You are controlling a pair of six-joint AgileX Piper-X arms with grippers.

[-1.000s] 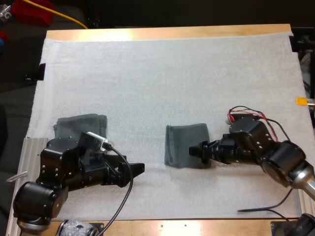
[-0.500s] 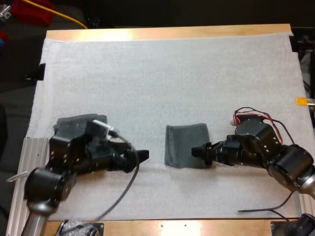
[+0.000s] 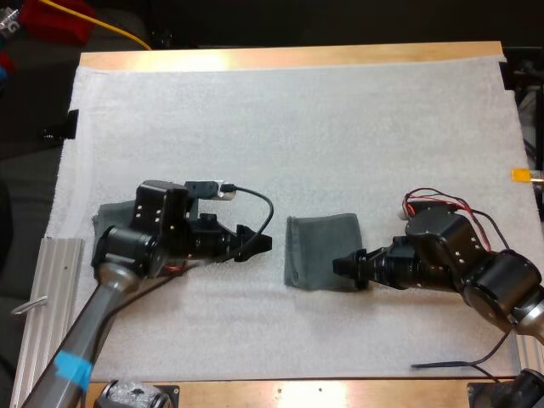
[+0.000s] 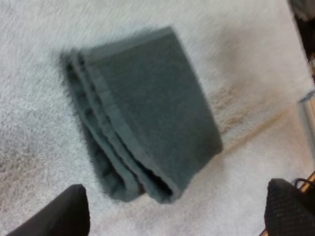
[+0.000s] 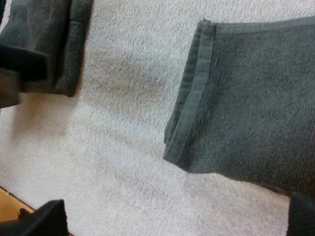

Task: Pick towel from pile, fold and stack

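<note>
A folded dark grey-green towel (image 3: 321, 251) lies on the white mat's middle. My left gripper (image 3: 255, 244) is just left of it, pointing at its left edge. In the left wrist view the towel (image 4: 147, 113) lies ahead of the gripper (image 4: 177, 196), whose fingers (image 4: 59, 211) stand wide apart, open. My right gripper (image 3: 344, 266) is at the towel's near right corner. Its fingers (image 5: 39, 219) are also apart and open, with the towel's folded edge (image 5: 197, 98) ahead of them. A second towel (image 3: 109, 217) (image 5: 44, 44) lies at the mat's left, partly hidden under my left arm.
A metal rail (image 3: 51, 280) runs along the table's near left edge. The white mat (image 3: 289, 127) stretches bare toward the far side. A red object with a yellow cable (image 3: 59, 17) sits beyond the far left corner.
My left arm has swung away from the left towel, forward and to the right, toward the folded towel's left edge. The right gripper has stayed at the towel's corner.
</note>
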